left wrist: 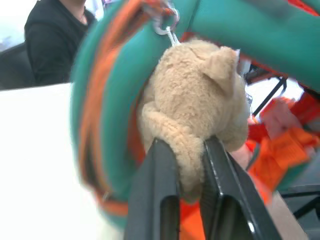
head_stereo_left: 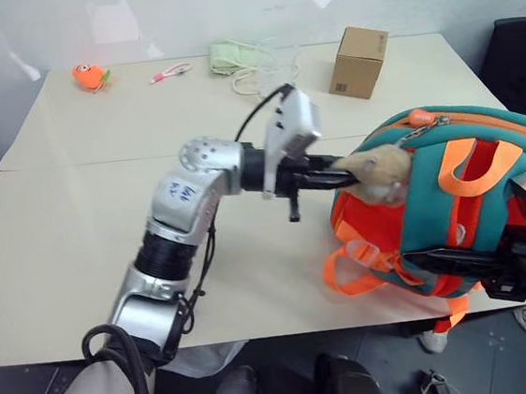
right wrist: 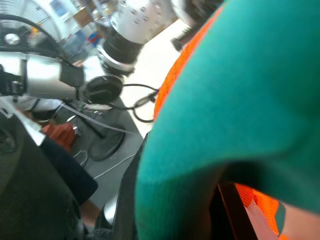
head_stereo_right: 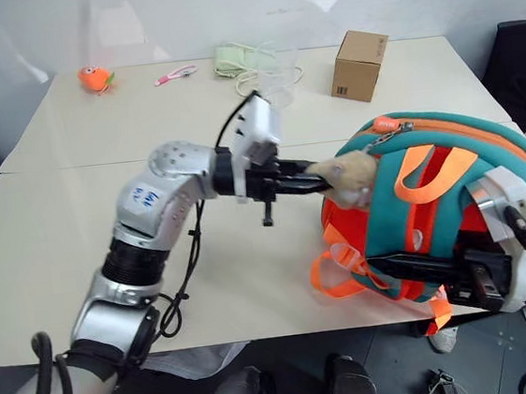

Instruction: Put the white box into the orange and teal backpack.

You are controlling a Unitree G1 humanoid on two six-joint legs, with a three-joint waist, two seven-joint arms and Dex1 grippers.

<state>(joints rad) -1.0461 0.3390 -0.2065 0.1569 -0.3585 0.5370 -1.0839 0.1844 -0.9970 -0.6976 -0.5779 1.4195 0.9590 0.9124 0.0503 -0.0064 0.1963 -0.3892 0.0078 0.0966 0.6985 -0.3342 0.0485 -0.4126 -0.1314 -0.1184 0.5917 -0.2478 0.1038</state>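
The orange and teal backpack [head_stereo_left: 427,194] stands on the right side of the table, with its tan plush animal head [head_stereo_left: 380,171] facing left. My left gripper [head_stereo_left: 336,172] reaches in level from the left and is shut on that plush head; in the left wrist view its two black fingers [left wrist: 160,190] pinch the fur. My right gripper [head_stereo_left: 439,263] is shut on the backpack's lower near edge, and teal fabric [right wrist: 240,100] bulges over its fingers in the right wrist view. The white box is out of view.
A brown cardboard box [head_stereo_left: 359,61], a green pouch with white cord [head_stereo_left: 234,56], a pink item [head_stereo_left: 171,72] and an orange toy [head_stereo_left: 90,76] lie along the far side of the table [head_stereo_left: 78,226]. A person in black [left wrist: 50,40] sits beyond the backpack.
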